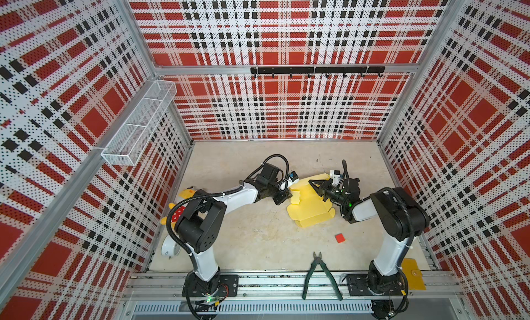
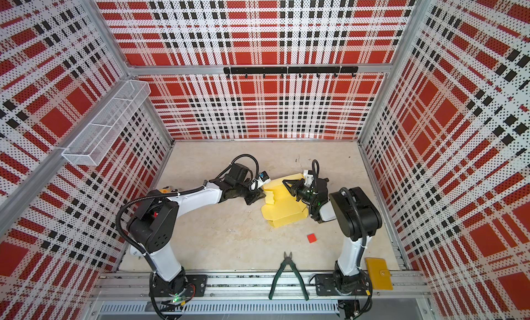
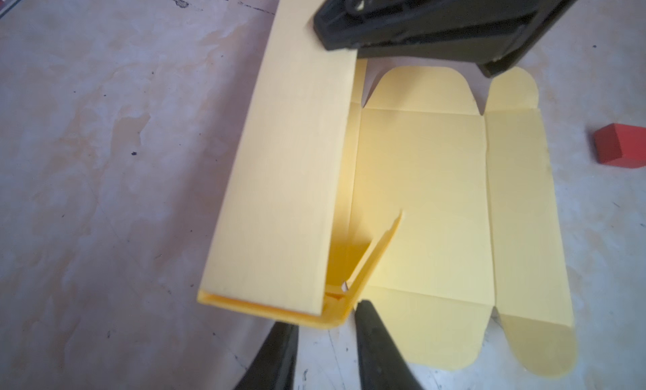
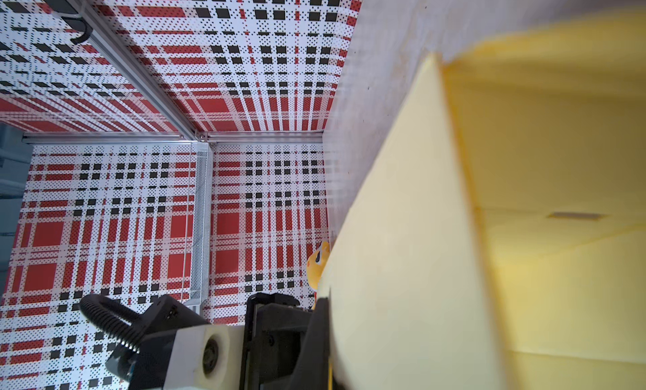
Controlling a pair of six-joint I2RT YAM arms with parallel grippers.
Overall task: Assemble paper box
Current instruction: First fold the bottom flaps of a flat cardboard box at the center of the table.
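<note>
plaid walls [image 1: 286, 109] | paper box [image 1: 311, 208] half-folded (flaps splayed) | both hands at it

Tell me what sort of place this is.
Probably a robot test cell: plaid perforated walls on an aluminium frame enclose a tabletop with two bolted-down arms and scattered props such as pliers.

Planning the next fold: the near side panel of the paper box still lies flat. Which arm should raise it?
Probably left. The right gripper is shut on the paper box, holding its raised wall. The left gripper is beside that wall's end, jaws apart, gripping nothing visibly.
</note>
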